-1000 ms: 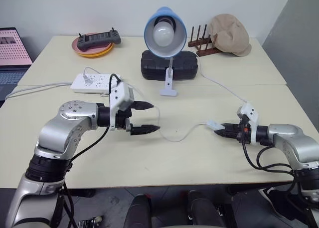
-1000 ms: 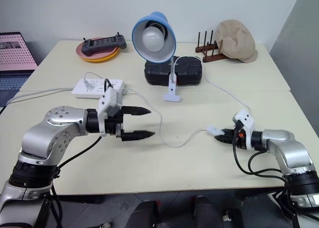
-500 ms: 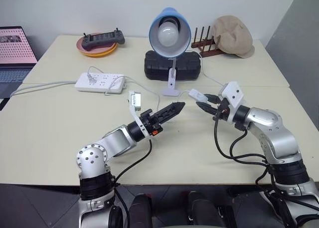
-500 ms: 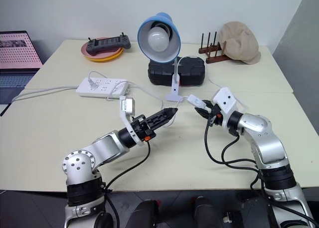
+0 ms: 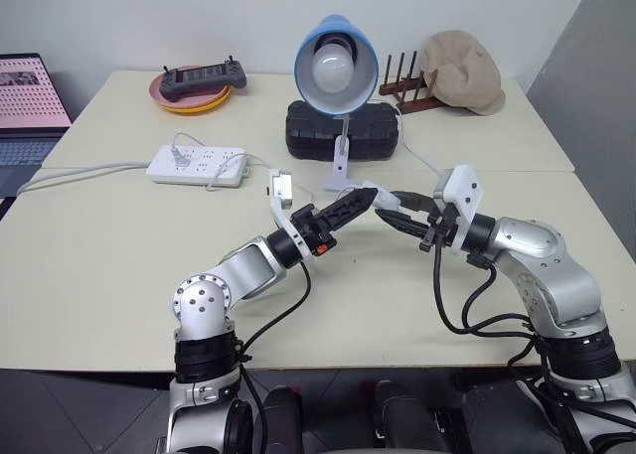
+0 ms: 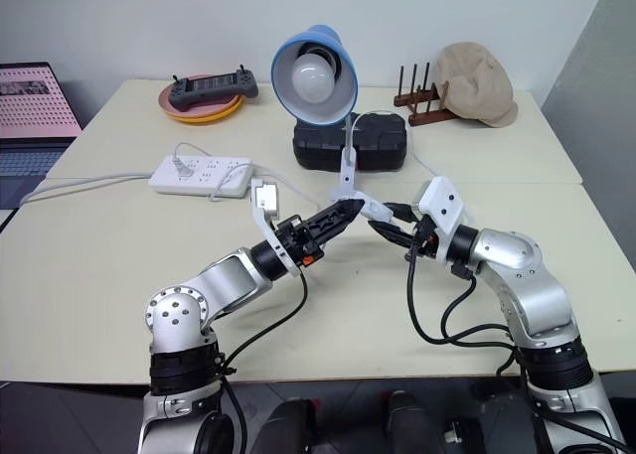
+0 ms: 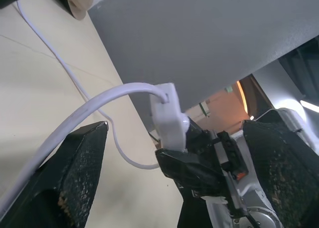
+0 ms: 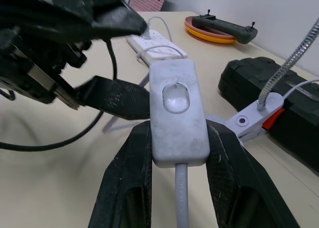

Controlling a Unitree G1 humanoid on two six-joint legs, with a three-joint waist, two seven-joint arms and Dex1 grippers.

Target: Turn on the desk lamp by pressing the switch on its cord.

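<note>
Our right claw (image 8: 172, 188) clamps the switch (image 8: 175, 113), button visible in its wrist view; left claw (image 5: 364, 197) gapes around it.

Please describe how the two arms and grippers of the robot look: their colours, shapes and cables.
Both arms have rounded silver-grey metal segments with black joints. Each wrist carries a small white block. The left gripper and the right gripper each have two tapering black fingers with a rough, grainy surface. Loose black cables loop beside each forearm, and small red-orange accents show near the wrists.
</note>
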